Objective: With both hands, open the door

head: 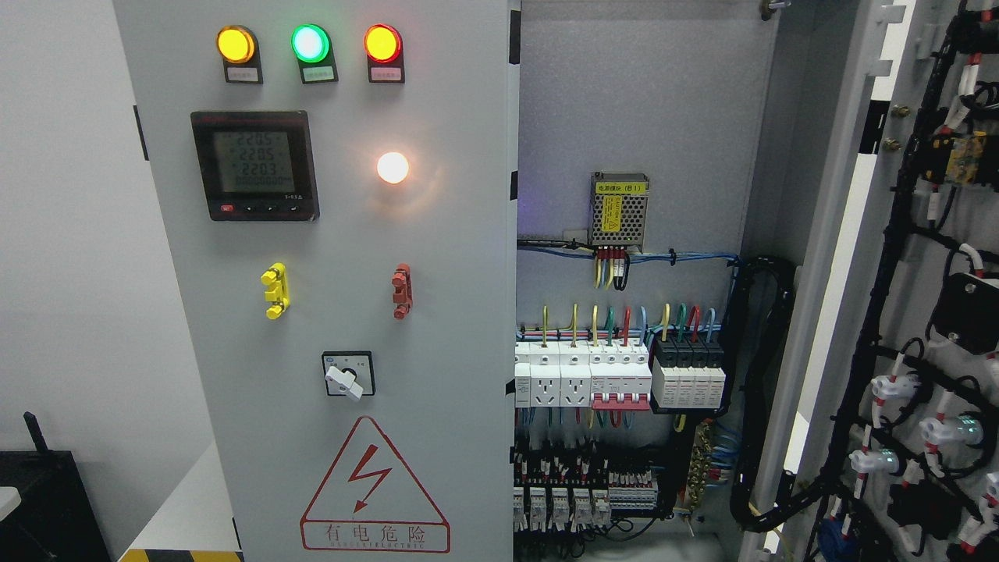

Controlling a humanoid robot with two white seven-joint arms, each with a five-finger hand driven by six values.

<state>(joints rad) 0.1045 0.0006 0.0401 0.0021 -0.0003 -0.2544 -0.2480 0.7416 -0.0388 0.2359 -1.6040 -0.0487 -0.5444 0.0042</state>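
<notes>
A grey electrical cabinet fills the head view. Its left door (437,312) is shut and carries three lit lamps (310,43), a digital meter (255,165), a glowing white lamp (392,167), a yellow handle (275,290), a red handle (401,290) and a rotary switch (347,375). The right door (921,312) stands swung open at the right, its inner side with wiring facing me. Between them the cabinet interior (640,117) is exposed. Neither robot hand appears in the picture.
Inside are a power supply (619,208), rows of breakers (616,375) and a black cable bundle (769,390). A white wall (70,234) lies left of the cabinet, with a dark object (47,499) at the lower left.
</notes>
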